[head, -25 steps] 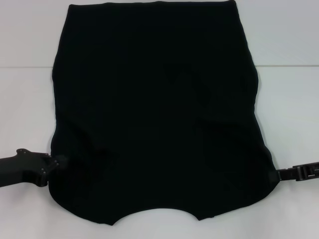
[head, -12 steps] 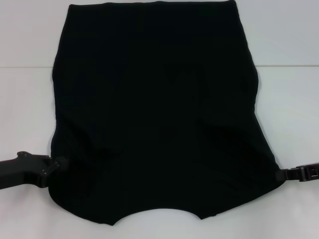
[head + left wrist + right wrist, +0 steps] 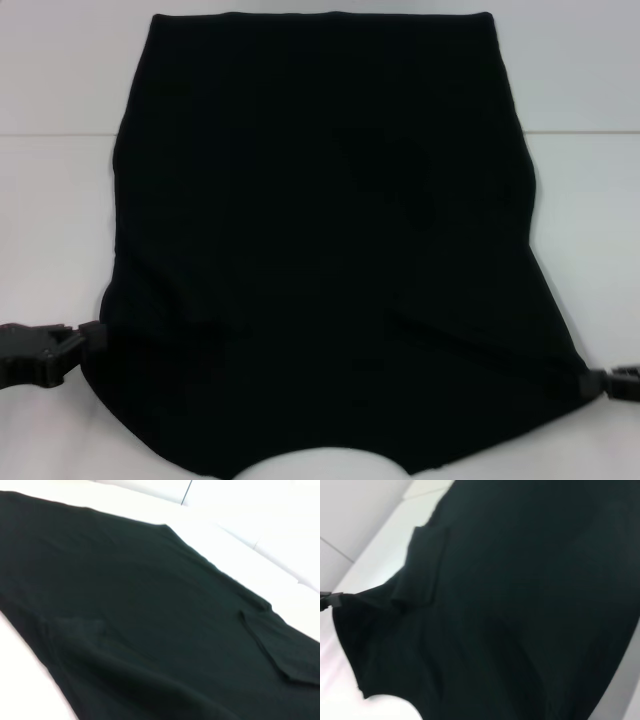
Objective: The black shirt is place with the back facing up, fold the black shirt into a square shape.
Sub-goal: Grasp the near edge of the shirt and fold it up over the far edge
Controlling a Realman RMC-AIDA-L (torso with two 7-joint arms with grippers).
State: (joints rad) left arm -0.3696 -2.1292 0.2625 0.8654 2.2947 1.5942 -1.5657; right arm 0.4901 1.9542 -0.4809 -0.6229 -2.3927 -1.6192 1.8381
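Head view first: large plain black soft-fabric short-sleeved shirt (image 3: 325,240) spread flat across the white bench (image 3: 60,200), covering most of it, sleeves already turned in, curved neckline at the near edge, straight hem at the far edge. Left end effector (image 3: 88,338) touching the shirt's near left corner, right end effector (image 3: 592,383) touching its near right corner. Appear pinched on those corners, the fabric drawn to a point at each, though fingers largely hidden against the black cloth, so cannot tell for certain.

Judged to be a pull of the whole shirt toward the near side of the bench, collar end leading. To do it well: keep both corners level and moving together, hold light sideways tension so the near edge stays straight, lift only a little, lay the near edge parallel to the hem, release only once the fabric lies flat. Uneven pull likely to skew the square.

Left wrist view: matte, limp, lightly creased cloth with a folded-in sleeve lying on top. No lettering visible on the upward side.
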